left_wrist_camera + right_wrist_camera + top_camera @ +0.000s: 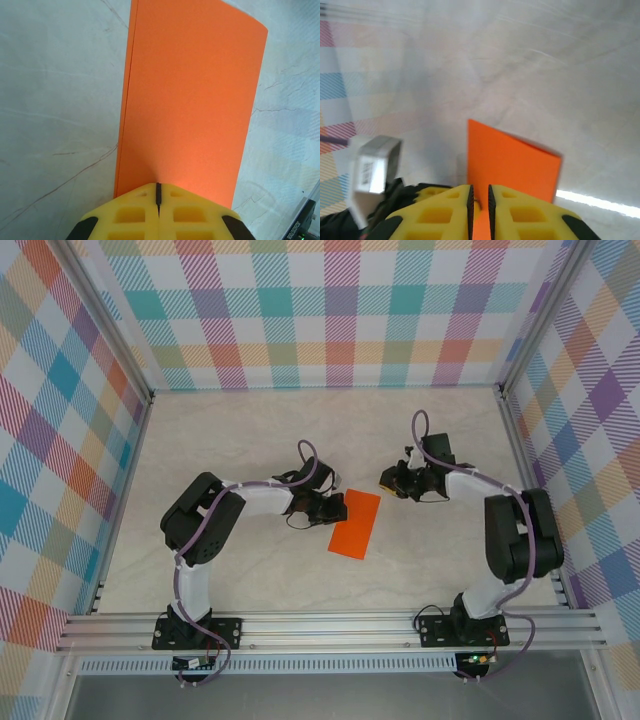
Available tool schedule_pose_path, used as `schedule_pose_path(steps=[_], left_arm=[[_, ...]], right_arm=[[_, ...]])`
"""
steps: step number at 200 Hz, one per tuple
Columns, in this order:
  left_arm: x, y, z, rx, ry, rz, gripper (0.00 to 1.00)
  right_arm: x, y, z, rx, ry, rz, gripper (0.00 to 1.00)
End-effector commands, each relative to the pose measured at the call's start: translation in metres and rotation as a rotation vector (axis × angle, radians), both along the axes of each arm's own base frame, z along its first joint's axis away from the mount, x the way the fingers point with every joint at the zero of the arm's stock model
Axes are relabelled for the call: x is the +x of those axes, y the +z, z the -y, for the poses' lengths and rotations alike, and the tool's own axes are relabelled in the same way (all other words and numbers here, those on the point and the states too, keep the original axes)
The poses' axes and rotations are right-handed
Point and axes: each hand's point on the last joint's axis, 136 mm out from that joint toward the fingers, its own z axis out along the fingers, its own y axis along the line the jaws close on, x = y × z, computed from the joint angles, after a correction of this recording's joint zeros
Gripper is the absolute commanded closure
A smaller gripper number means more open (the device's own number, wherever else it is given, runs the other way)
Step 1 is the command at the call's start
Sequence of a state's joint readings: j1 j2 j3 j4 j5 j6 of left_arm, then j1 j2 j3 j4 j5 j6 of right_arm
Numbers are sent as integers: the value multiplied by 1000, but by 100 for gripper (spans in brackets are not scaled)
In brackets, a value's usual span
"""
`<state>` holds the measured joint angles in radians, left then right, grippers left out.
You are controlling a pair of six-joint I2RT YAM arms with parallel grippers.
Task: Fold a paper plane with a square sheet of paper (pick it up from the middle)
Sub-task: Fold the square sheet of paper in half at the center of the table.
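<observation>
Two black robot arms reach inward over the pale marbled tabletop (250, 430), framed by pastel chequered walls (60, 440), with a ribbed aluminium rail (330, 625) along the near edge.

On the left, the left gripper (328, 507) sits at the left long edge of the square sheet of paper (355, 523). The sheet is bright orange, thin and now doubled over into a narrow rectangle, lying flat near the middle of the table, with its long sides running near to far and a slight tilt. In the left wrist view we see the yellow ribbed fingers (130, 215) pressed tight together, only a dark seam between them, their tips meeting the nearest edge of the sheet. Two layers show along one long side. We cannot tell whether the tips pinch the paper or merely bear down on it.

On the right, the right gripper (388, 480) sits just beyond the sheet's far right corner. Its yellow fingers (440, 210) stand a narrow slit apart, with orange showing through the slit and the sheet stretching away past the tips. Left of them hangs a small white labelled box (372, 167).
</observation>
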<state>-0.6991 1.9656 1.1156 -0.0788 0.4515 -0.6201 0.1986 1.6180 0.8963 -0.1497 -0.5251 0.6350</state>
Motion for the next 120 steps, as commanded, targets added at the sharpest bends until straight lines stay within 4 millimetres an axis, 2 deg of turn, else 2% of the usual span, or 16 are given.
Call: schedule_pose_path(steps=[1, 8, 19, 27, 61, 97, 120], left_arm=[[-37, -39, -36, 182, 27, -148, 100], [-36, -34, -34, 168, 27, -142, 100], [-33, -24, -29, 139, 29, -129, 94], [-31, -16, -26, 115, 31, -117, 88], [-25, 14, -19, 45, 36, -67, 74], [-16, 34, -26, 2, 76, -37, 66], [-13, 39, -35, -30, 107, -38, 58]], right_arm=[[-29, -2, 1, -28, 20, -37, 74], [-35, -2, 0, -25, 21, -46, 72], [-45, -3, -2, -22, 23, -58, 69], [-51, -7, -2, -27, 20, -74, 69], [-77, -26, -4, -76, 13, -145, 69], [-93, -29, -28, -81, 60, -156, 69], [-98, -35, -38, -121, 69, -164, 71]])
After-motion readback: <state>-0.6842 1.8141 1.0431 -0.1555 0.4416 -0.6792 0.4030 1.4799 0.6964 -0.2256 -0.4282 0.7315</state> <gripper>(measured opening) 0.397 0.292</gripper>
